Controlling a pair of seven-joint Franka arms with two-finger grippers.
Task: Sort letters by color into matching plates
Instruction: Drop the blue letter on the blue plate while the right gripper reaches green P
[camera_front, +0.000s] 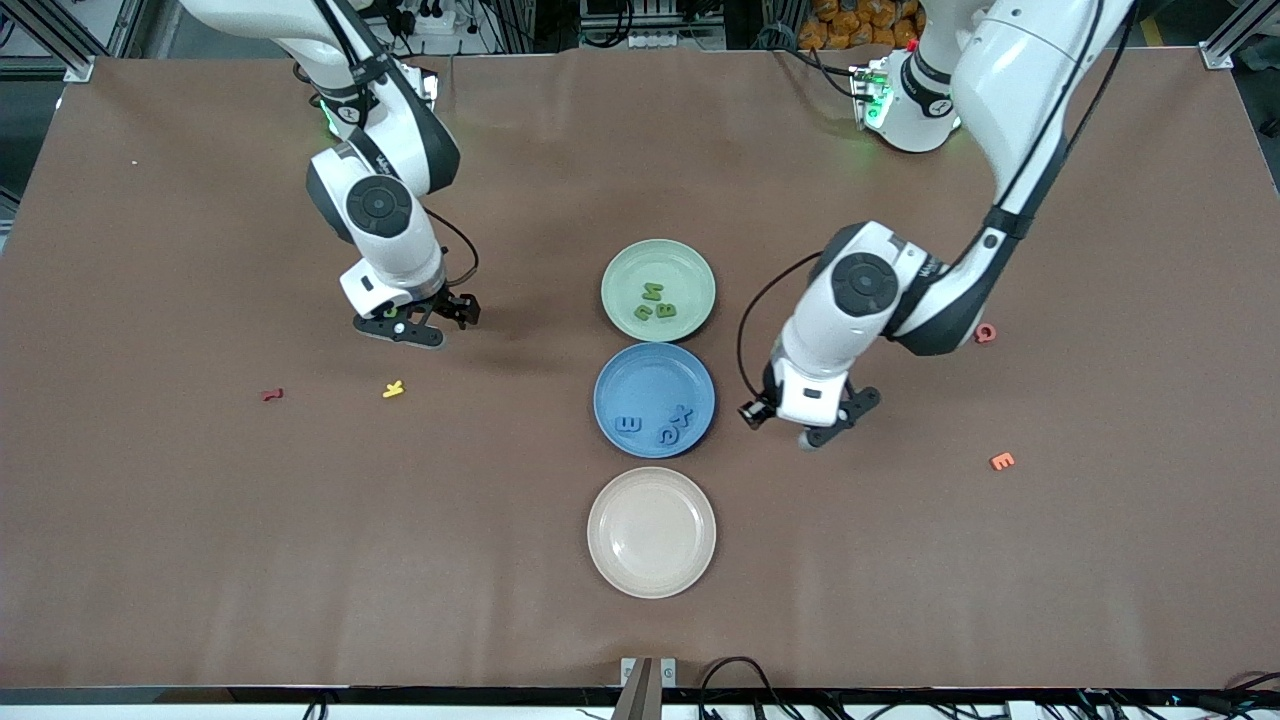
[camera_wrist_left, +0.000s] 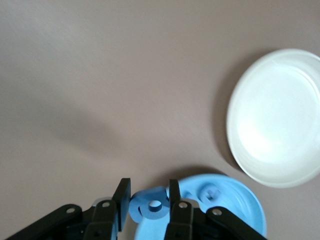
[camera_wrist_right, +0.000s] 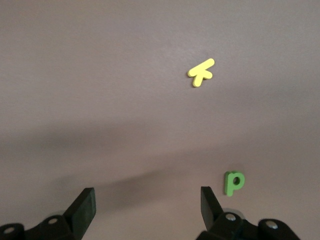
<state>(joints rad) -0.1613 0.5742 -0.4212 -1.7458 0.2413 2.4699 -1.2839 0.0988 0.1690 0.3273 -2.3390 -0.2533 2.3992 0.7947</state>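
Note:
My left gripper is shut on a blue letter with a round hole, held above the rim of the blue plate. In the front view this gripper hangs beside the blue plate, which holds three blue letters. The green plate holds three green letters. The cream plate has nothing in it. My right gripper is open over the bare table, with a green P just beside one finger and a yellow K farther off.
Loose on the table are the yellow K and a dark red letter toward the right arm's end. A red letter and an orange E lie toward the left arm's end. The three plates form one row at the table's middle.

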